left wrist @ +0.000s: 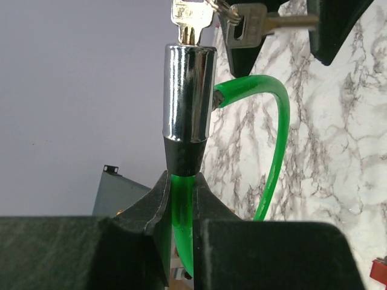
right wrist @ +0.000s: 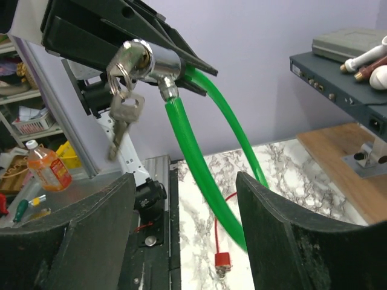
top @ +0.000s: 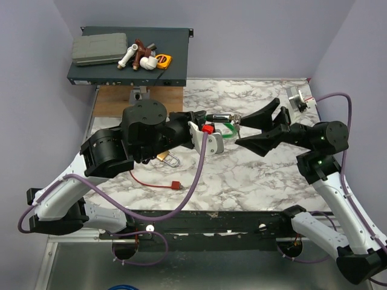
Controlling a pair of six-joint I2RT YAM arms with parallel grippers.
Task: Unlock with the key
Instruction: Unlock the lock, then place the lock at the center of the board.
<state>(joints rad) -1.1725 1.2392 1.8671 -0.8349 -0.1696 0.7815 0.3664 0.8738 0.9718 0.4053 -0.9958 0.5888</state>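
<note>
Left claw [left wrist: 181, 199] is clamped on the green plastic-sheathed cable [left wrist: 275, 151] just below the black collar of a chrome lock cylinder [left wrist: 188, 90], holding both above the white-and-grey marbled surface [top: 242, 175]. The small silvery metal key [left wrist: 191, 18] sits with its blade in the cylinder's far end. A second silvery key [left wrist: 257, 25] hangs from the same ring just beside it, crowding the seated key's head. Right claw [right wrist: 184, 181] faces that keyed end with its fingers wide apart, holding nothing; the dangling spare key lies between its dark fingertips in the left wrist view. The cable leaves the cylinder's side and arcs round into a loop beside the claws.

Under the left arm a brass padlock with a silver shackle [top: 169, 159] lies on the surface, near a red cord ending in a red plug [top: 177, 185]. At the back left a dark grey flat box [top: 175, 54] carries a grey case [top: 97, 49], white pipe fittings [top: 136, 57] and a yellow tape measure [top: 163, 60]. Lilac walls [top: 36, 90] close in the back and both sides; bare marble lies open below and in front of the claws.
</note>
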